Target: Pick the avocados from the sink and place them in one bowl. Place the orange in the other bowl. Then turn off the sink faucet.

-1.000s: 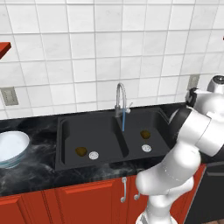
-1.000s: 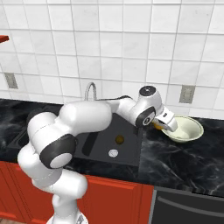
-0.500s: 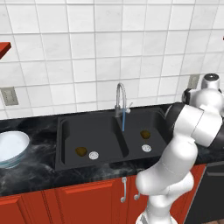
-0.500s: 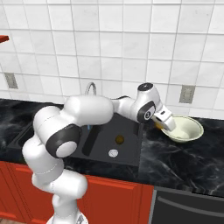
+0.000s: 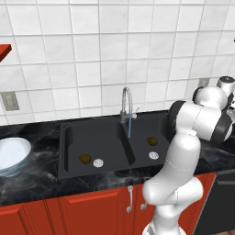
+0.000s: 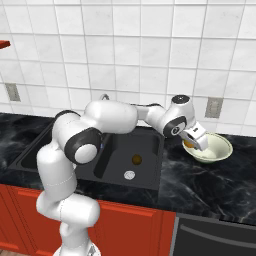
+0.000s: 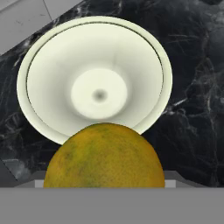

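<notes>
I am holding the orange (image 7: 104, 155) clamped between the jaws of my gripper (image 6: 194, 142), hovering at the near rim of the cream bowl (image 7: 94, 74) just ahead.

Orange (image 7: 104, 156): matt, finely mottled yellow-gold rind.
Cream bowl (image 7: 144, 57): smooth glazed ceramic look, soft sheen.
Counter (image 7: 197, 87): polished black marble, white veining.
Sink (image 5: 98, 137): matt black basins.
Faucet (image 5: 125, 102): brushed grey metal.
Blue-white bowl (image 5: 11, 153): glossy.
Wall tiles (image 6: 125, 45): smooth white glaze.
Cabinet fronts (image 5: 69, 213): red, satin.
</notes>
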### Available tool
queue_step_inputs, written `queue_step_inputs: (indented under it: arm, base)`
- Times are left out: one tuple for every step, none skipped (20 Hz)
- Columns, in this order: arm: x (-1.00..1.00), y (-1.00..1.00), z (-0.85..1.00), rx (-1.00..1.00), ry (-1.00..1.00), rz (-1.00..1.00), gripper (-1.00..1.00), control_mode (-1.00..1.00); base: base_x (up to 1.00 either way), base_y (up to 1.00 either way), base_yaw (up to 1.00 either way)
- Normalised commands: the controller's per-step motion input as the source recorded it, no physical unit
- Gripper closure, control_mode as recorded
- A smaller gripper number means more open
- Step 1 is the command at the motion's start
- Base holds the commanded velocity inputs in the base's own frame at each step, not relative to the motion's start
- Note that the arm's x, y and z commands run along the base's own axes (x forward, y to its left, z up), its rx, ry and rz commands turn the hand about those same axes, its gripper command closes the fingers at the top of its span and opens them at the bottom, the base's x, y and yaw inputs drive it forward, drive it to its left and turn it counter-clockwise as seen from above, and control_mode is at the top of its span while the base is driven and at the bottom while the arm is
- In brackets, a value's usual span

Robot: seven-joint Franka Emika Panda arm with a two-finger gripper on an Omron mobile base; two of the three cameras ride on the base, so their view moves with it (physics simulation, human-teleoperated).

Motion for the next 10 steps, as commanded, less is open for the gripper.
queue_step_inputs:
  arm:
    - [0.34,-0.30,0.00,0.11,0.07,0.00,1.00,-1.00]
    - [0.33,-0.32,0.00,0.10,0.07,0.00,1.00,-1.00]
    - [0.32,-0.30,0.00,0.09,0.07,0.00,1.00,-1.00]
    - [0.32,-0.29,-0.01,0.08,0.08,0.00,1.00,-1.00]
    - [0.32,-0.28,-0.02,0.08,0.08,0.00,1.00,-1.00]
    - [0.30,-0.28,-0.05,0.07,0.08,0.00,1.00,-1.00]
    - [0.26,-0.29,-0.10,0.06,0.08,0.00,1.00,-1.00]
    - [0.22,-0.29,-0.16,0.06,0.07,0.00,1.00,-1.00]
    - [0.20,-0.29,-0.23,0.05,0.07,0.00,1.00,-1.00]
    - [0.18,-0.26,-0.27,0.03,0.07,0.00,1.00,-1.00]
  base:
    - [0.00,0.00,0.00]
    - [0.00,0.00,0.00]
    - [0.00,0.00,0.00]
    - [0.00,0.00,0.00]
    - [0.00,0.00,0.00]
    - [0.00,0.00,0.00]
    - [0.00,0.00,0.00]
    - [0.00,0.00,0.00]
    - [0.00,0.00,0.00]
    - [0.00,0.00,0.00]
